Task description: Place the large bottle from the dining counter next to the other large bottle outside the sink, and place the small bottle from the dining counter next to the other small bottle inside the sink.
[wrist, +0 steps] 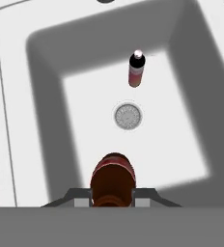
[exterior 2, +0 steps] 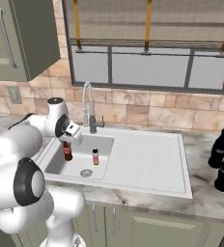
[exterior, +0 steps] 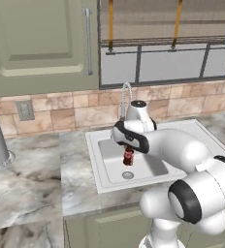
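One brown bottle (wrist: 113,179) clamped in the claw (wrist: 113,201), hanging over the sink (exterior 2: 147,185).
Claw nearly closed, both fingers (wrist: 144,198) pinching the bottle neck at 6 o'clock in hand view; bottle upright, its base low in the basin, touching the floor or not — can't tell. Drain (wrist: 128,116) sits dead centre; other small bottle (wrist: 136,69) stands past it at 12 o'clock, well apart from the held one. Right base view: held bottle at 9 o'clock of the other small bottle; two black bottles (exterior 2: 219,148) on the counter far at 3 o'clock, outside the sink, close together.
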### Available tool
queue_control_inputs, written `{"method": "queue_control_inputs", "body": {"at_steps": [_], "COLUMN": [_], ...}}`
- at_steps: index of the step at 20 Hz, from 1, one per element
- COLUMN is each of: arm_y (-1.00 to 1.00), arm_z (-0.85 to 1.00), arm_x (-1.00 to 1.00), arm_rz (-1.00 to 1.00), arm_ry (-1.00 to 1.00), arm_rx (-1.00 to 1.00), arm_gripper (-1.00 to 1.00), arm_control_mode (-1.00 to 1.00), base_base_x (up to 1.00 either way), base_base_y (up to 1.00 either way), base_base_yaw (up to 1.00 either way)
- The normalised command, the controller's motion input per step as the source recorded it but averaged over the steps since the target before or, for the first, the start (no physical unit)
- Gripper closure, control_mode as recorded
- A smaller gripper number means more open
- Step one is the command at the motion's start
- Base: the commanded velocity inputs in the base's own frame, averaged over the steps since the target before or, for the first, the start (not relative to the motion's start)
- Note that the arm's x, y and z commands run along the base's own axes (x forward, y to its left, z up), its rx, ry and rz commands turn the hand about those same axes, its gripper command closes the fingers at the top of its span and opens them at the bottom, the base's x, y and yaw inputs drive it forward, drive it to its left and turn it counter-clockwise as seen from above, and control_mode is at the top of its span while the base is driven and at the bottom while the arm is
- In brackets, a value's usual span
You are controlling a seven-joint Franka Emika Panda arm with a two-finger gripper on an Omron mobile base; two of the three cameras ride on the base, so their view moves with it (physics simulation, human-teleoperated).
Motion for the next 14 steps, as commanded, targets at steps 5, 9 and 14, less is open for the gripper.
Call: {"method": "queue_control_inputs", "body": {"at_steps": [5, 9, 14], "arm_y": [0.14, 0.03, 0.00], "arm_z": [-0.31, -0.25, -0.07], "arm_x": [0.12, 0.03, 0.01], "arm_rz": [0.00, 0.00, 0.00], "arm_ry": [0.00, 0.00, 0.00], "arm_rx": [0.00, 0.00, 0.00], "arm_gripper": [1.00, 1.00, 1.00], "arm_control_mode": [-1.00, -1.00, -1.00], "base_base_x": [0.00, 0.00, 0.00], "base_base_y": [0.00, 0.00, 0.00], "base_base_yaw": [0.00, 0.00, 0.00]}}
